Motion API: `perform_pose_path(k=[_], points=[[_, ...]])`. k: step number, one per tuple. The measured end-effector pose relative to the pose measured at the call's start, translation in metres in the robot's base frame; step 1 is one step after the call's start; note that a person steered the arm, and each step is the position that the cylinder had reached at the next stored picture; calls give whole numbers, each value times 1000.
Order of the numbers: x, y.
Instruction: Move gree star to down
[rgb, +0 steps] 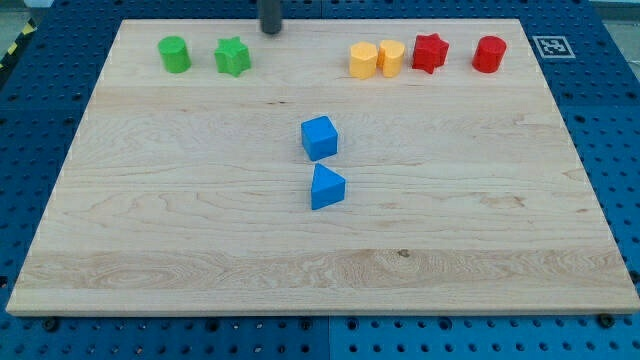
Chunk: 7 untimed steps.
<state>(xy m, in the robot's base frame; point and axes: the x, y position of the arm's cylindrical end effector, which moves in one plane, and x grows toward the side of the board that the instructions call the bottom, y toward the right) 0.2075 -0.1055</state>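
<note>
Wooden board (560, 240) on blue pegboard, one view only. Green star (232, 57) near view's top, left of centre, just right of green cylinder (174, 54), small gap between. Tip (271, 30) at view's top edge, just up and right of star, apart from it, not touching. No claw on this rig, just a bare rod, so nothing to open or clench.

Elsewhere: yellow pair (376, 59) touching side by side at top right of centre, shapes hard to make out; red star (430, 52) just beside them; red cylinder (489, 53) further right. Blue cube (319, 137) mid-board, blue wedge (326, 187) just below it, small gap.

Step, as judged: approach, push not yet begun, star in top row. Next move needs tip placed directly above star on view's top side, centred on it, then straight push toward view's bottom. Off-centre contact likely to spin star or send it left into green cylinder. Path below star looks free; blue pair well to the right of that line.
</note>
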Motion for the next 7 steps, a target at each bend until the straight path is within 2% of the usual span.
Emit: perform_pose_path(k=[1, 3, 6, 7], points=[[0, -44], [36, -45], [49, -10], [69, -19]])
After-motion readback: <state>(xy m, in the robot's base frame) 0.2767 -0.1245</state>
